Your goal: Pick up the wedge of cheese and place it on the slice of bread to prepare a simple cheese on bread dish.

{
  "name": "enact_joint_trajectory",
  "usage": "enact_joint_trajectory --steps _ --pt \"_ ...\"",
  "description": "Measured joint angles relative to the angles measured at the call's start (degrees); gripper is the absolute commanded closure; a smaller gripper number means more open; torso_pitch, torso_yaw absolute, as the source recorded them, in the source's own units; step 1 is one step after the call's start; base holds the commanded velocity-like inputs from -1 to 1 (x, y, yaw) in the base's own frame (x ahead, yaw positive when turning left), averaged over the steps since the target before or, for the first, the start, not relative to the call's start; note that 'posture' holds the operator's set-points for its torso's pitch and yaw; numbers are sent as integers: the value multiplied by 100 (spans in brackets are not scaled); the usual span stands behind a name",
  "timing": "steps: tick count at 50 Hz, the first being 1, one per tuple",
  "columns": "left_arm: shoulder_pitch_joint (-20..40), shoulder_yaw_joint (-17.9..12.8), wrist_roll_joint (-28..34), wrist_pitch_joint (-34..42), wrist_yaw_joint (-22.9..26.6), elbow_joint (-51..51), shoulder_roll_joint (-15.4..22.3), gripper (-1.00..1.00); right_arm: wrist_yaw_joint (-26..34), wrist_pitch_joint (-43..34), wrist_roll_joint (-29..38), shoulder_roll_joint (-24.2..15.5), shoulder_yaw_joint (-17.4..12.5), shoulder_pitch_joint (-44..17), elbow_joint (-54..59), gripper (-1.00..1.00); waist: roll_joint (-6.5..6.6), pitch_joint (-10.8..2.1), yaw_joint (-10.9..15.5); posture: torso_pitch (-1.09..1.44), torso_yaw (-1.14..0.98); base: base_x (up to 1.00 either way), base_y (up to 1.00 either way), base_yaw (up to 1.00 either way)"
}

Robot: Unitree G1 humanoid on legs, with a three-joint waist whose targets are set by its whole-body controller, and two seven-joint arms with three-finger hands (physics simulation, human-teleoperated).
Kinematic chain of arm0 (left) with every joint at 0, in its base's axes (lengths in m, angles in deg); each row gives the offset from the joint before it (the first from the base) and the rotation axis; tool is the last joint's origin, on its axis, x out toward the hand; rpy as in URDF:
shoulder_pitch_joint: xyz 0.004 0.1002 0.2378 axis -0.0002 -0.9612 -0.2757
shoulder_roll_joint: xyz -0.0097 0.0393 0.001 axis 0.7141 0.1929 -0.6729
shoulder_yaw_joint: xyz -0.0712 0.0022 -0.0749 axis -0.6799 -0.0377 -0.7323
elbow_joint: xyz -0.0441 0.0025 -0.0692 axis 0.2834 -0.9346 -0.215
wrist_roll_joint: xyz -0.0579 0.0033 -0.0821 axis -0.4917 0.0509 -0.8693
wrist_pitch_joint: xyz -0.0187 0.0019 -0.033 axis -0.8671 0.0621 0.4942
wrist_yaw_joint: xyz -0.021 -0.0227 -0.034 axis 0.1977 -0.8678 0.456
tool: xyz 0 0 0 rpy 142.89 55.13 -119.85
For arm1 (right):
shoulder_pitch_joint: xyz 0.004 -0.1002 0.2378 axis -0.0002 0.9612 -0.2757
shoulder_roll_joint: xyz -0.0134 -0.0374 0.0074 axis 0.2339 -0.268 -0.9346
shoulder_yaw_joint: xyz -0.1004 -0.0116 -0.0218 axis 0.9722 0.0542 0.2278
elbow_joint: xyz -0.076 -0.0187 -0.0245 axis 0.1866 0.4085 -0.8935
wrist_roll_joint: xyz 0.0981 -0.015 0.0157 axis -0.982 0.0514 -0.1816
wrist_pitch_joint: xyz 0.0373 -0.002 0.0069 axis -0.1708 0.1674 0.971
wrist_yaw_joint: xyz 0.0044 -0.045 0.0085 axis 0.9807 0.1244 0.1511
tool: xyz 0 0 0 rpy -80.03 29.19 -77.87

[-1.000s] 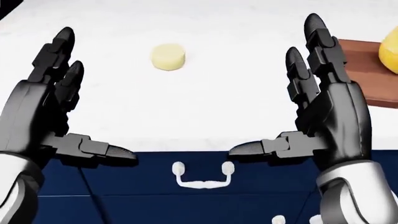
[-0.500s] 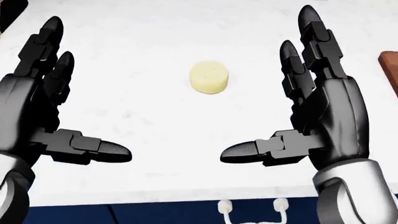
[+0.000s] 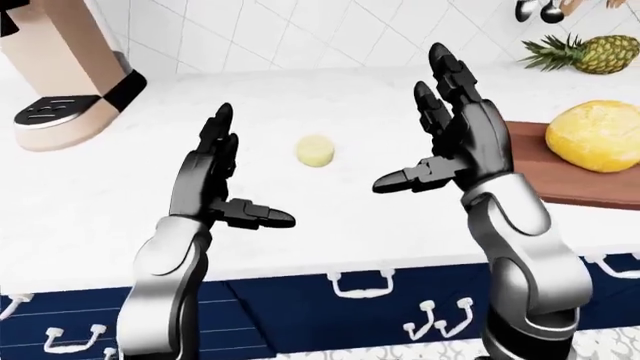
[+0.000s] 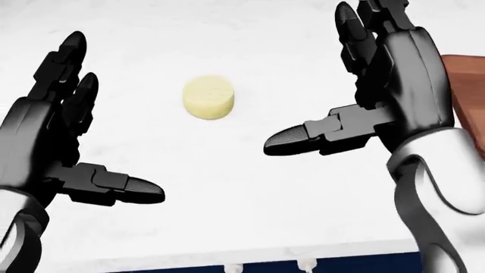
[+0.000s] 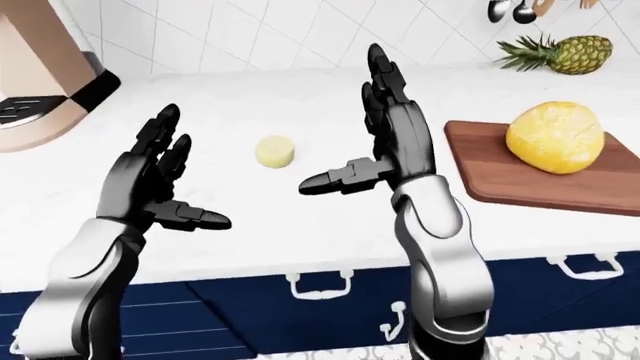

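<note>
The cheese [image 4: 207,98] is a pale yellow round piece lying on the white counter [image 4: 227,187]. The bread [image 5: 556,137] is a yellow rounded loaf on a brown wooden board [image 5: 490,176] at the right of the eye views. My left hand [image 4: 110,122] is open, palm inward, to the left of the cheese and lower in the head view. My right hand [image 4: 311,79] is open and raised to the right of the cheese, thumb pointing toward it. Neither hand touches anything.
A pineapple [image 5: 560,54] lies by the tiled wall beyond the board. A tan and black appliance [image 3: 60,75] stands at the far left. Utensils [image 5: 510,9] hang at top right. Blue drawers with white handles [image 3: 360,283] run below the counter edge.
The head camera has shifted, so the cheese sits further left and the board edge shows wider at the right. My right hand has risen and moved in toward the cheese. Both hands stay open.
</note>
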Motion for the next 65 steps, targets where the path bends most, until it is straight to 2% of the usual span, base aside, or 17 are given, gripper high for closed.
enact_joint_trajectory --steps 6,9,12,14,15,18,20,24,30,34,39,51,65 --pt "-5 -48 -67 -56 13 72 6 -100 126 -147 194 129 169 -161 29 -100 98 -9 -100 0 0 0 0 32" --pt "-62 -30 -122 -67 46 32 21 -100 173 -255 331 182 182 -209 24 -100 -32 -25 -55 0 0 0 0 100" --pt "-68 -160 -108 -94 13 85 57 -100 255 -214 382 221 255 -314 -3 -100 -13 -19 -22 0 0 0 15 67" --pt "-112 -304 -52 -135 -51 147 89 -100 351 -156 389 247 401 -351 -20 -100 -46 11 -12 0 0 0 0 0" --pt "-78 -312 -34 -144 -75 158 94 -100 390 -145 398 245 398 -360 -33 -100 -1 24 -73 0 0 0 0 0" --pt "-34 -197 -49 -151 -73 155 89 -100 407 -149 467 241 269 -378 -21 -100 260 16 -187 0 0 0 0 0" --pt "-103 -161 -70 -151 -44 75 76 -100 408 -179 516 244 267 -311 38 -100 152 110 -190 0 0 0 0 0" --pt "-127 -156 -62 -67 -30 -57 63 -100 480 -260 622 169 314 -460 319 -100 18 86 -183 0 0 0 0 0" --pt "-132 -162 -65 -239 -16 -1 53 -100 647 -225 1019 142 418 -585 560 -100 44 1 -107 0 0 0 0 0" --pt "-129 -171 -65 -286 -14 -30 56 -100 835 -194 1355 229 535 -653 814 -100 63 -9 -104 0 0 0 0 0" --pt "-148 -166 -77 -277 -7 -48 53 -100 952 -96 1641 305 489 -730 1288 -100 71 -11 -100 0 0 0 0 0" --pt "-108 -148 -77 -252 -15 -50 54 -100 936 308 1817 305 386 -1024 2135 -100 90 -29 -115 0 0 0 0 0" --pt "-95 -144 -55 -222 1 -79 61 -100 834 1030 2030 394 478 -1186 3246 -100 98 -18 -128 0 0 0 0 0"
